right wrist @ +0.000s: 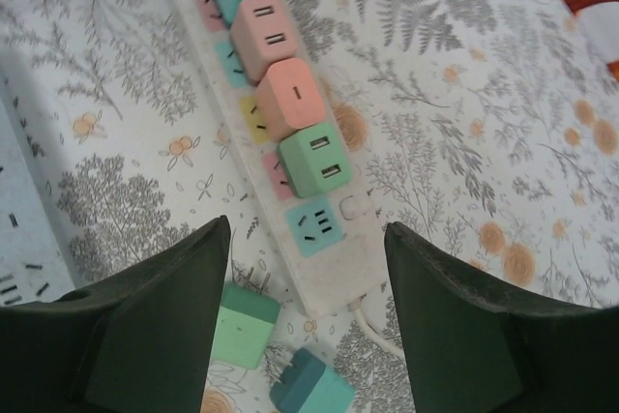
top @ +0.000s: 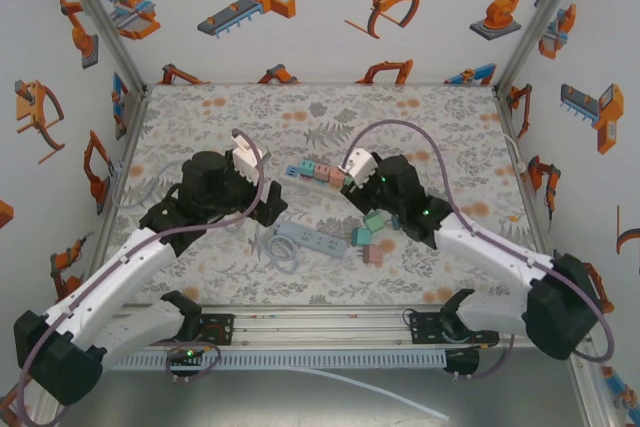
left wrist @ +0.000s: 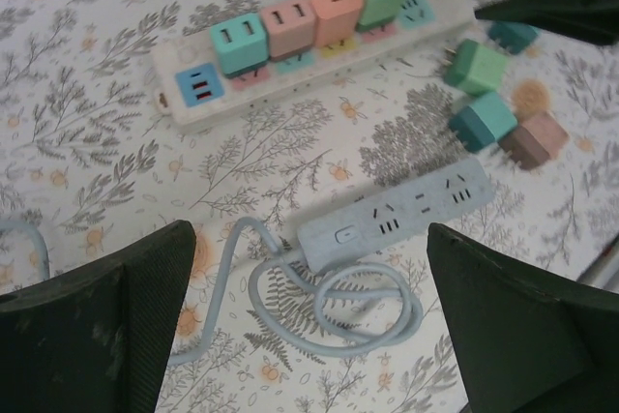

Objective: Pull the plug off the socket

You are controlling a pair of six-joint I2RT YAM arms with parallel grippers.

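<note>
**Q:** Where is the plug that needs pulling?

**A:** A white power strip [right wrist: 360, 239] lies on the floral tabletop [right wrist: 464, 123] with four cube plugs seated in a row. The end one, a green plug [right wrist: 314, 160], sits just beside a salmon plug [right wrist: 295, 96].

**Q:** Which arm is closer to it?

**A:** The right one. In its wrist view the right jaws stand wide apart, holding nothing. The green plug lies just ahead of their tips, roughly centred in the gap. The left jaws, also apart and empty, hover over a separate blue-grey strip [left wrist: 406, 205], with the white strip farther off.

**Q:** How does the white strip line up with the right jaws?

**A:** Its long axis runs away from the wrist, passing between the two jaws rather than across them. They would likely close on the plug's two free sides, not the side facing its salmon neighbour. Reaching forward and down looks like the remaining approach.
</note>
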